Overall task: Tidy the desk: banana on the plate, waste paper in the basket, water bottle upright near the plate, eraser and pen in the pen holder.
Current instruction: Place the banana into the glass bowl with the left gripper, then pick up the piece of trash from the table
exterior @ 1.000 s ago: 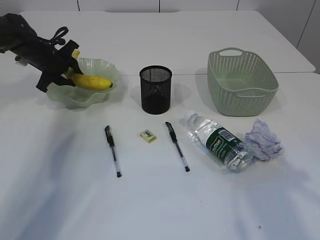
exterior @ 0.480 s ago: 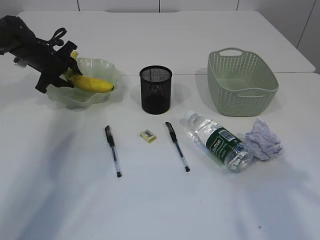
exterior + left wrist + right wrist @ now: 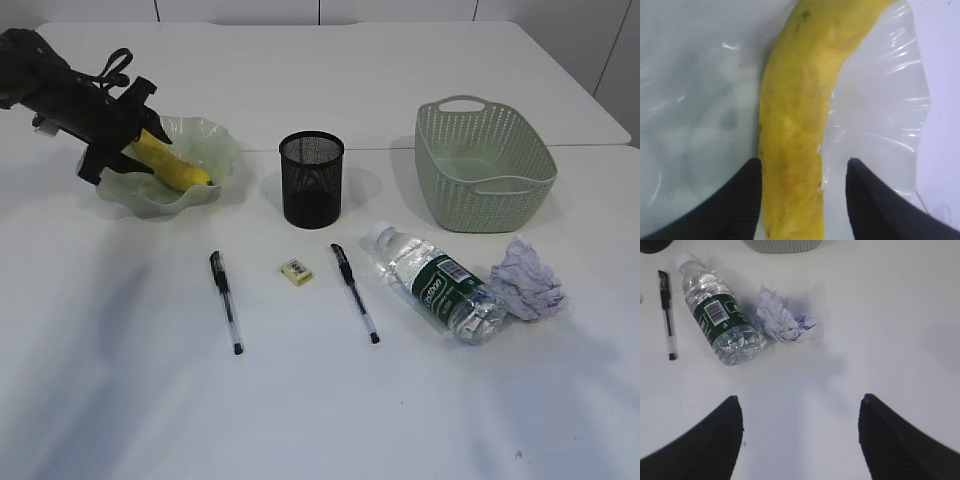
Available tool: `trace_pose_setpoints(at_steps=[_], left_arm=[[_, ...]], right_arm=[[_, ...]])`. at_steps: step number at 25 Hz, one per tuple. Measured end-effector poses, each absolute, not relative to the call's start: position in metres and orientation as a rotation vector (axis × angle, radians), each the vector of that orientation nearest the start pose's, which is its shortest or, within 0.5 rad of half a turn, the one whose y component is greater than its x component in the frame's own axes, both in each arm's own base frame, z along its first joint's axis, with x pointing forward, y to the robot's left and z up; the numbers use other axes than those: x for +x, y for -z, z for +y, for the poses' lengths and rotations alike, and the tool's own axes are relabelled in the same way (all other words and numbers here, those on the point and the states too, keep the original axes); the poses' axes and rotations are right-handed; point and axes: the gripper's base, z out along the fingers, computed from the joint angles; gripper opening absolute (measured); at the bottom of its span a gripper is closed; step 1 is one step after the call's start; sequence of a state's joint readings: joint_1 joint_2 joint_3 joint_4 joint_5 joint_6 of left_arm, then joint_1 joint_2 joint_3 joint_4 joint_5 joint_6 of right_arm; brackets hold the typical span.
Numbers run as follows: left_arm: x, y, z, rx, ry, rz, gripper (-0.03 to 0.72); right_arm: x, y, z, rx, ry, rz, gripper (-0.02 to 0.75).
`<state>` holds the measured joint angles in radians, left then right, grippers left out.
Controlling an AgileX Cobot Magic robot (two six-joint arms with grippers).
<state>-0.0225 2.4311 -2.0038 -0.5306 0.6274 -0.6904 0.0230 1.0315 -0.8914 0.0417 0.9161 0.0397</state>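
Over the plate, the left gripper is seen with its jaws parted on either side of the banana, a gap showing at the right pad, so the fruit is judged released and resting in the plate. From the exterior view the left arm is angled down toward the plate from its left. Right of the plate stands the pen holder, and farther right the basket. Nearer the camera than the plate lie two pens, the eraser, the water bottle on its side and the waste paper. The right gripper is held wide and empty.
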Motion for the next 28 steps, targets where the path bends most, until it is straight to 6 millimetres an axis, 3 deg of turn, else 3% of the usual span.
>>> trace_pose_setpoints(at_steps=[6,13,17,23,28], left_arm=[[0.528,-0.193,-0.036,-1.06,0.751,2.329,0.382],[0.497,-0.251,-0.027,-0.757,0.485,2.493,0.382],[0.478,-0.272,-0.027,-0.577,0.409,2.613,0.382],[0.453,-0.289,-0.04,-0.329,0.295,2.78,0.382],[0.427,-0.329,-0.062,-0.159,0.177,2.723,0.382]], right_arm=[[0.191,-0.319,0.007,0.041,-0.077,2.539,0.536],[0.191,-0.319,0.007,0.038,-0.076,2.539,0.536],[0.19,-0.318,0.007,0.038,-0.076,2.552,0.536],[0.188,-0.317,0.007,0.038,-0.076,2.581,0.536],[0.187,-0.317,0.007,0.038,-0.076,2.586,0.536]])
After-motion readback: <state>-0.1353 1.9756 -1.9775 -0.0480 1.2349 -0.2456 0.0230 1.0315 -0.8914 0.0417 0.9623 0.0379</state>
